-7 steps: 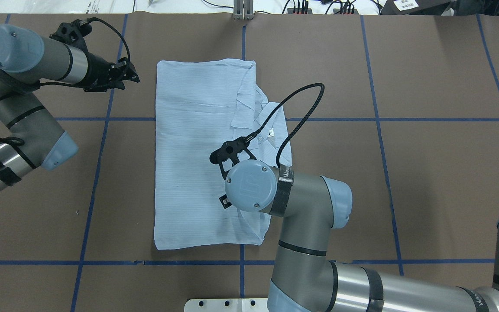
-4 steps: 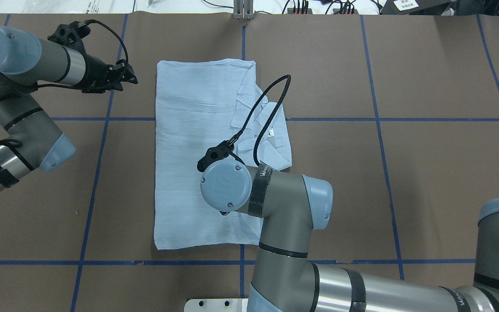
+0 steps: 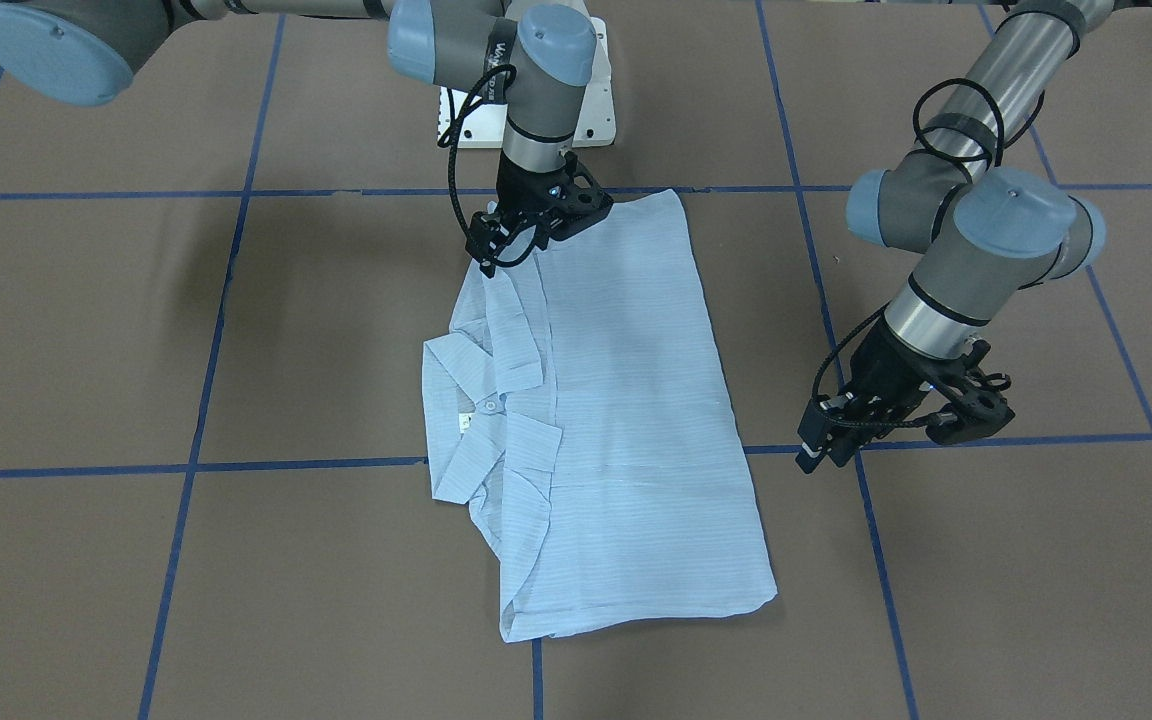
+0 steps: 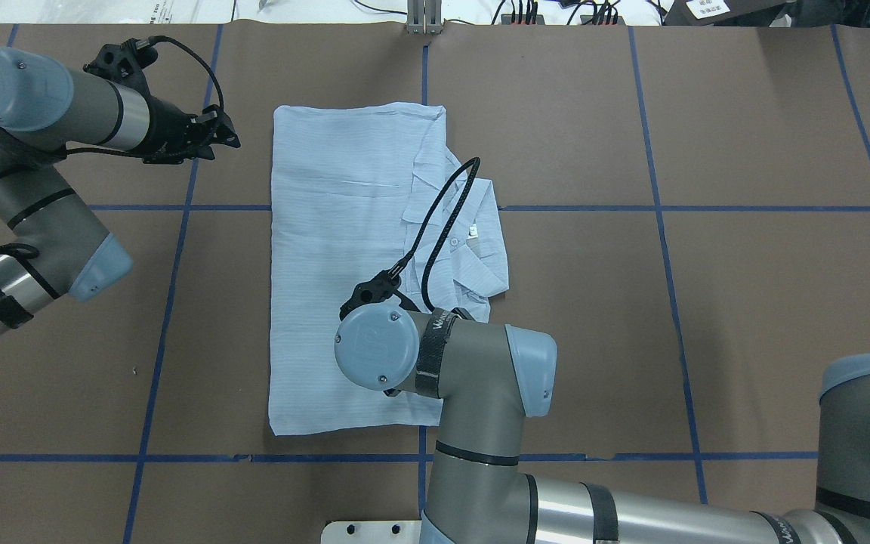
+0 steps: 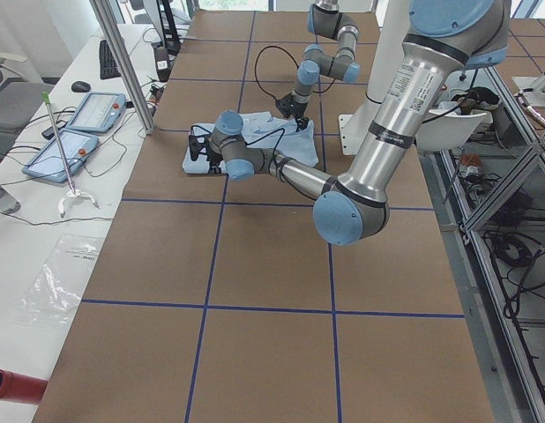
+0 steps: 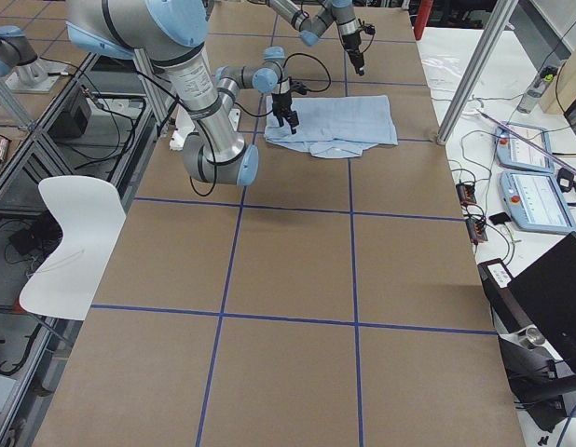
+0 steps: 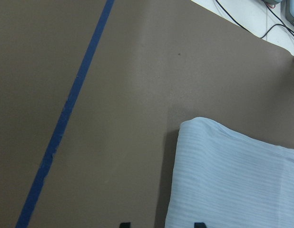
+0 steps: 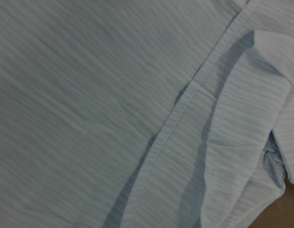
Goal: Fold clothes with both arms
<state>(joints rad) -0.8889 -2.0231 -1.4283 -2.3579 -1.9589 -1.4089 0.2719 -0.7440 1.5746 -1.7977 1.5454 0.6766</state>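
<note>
The pale-blue striped shirt [image 4: 337,249] lies folded into a long rectangle on the brown table, with its collar and white label [image 3: 466,422] at one side. It also shows in the front view [image 3: 626,400]. My right gripper [image 3: 521,248] hangs low over the shirt's end nearest the robot base. In the overhead view my own wrist [image 4: 374,355] hides it, and the right wrist view shows only cloth [image 8: 90,95], but its jaws are open. My left gripper [image 4: 229,137] is open and empty, beside the shirt's far corner [image 7: 232,180] and apart from it.
Blue tape lines [image 4: 171,302] cross the brown table cover. The white pedestal plate [image 4: 367,529] sits at the robot's edge. The right arm's black cable [image 4: 450,204] loops above the collar. Tablets [image 5: 78,123] lie on a side table and a white chair [image 6: 74,242] stands beside the table.
My right arm has swung left and toward the robot's side over the shirt, its cable loop following. The left arm has barely moved. The shirt lies as before.
</note>
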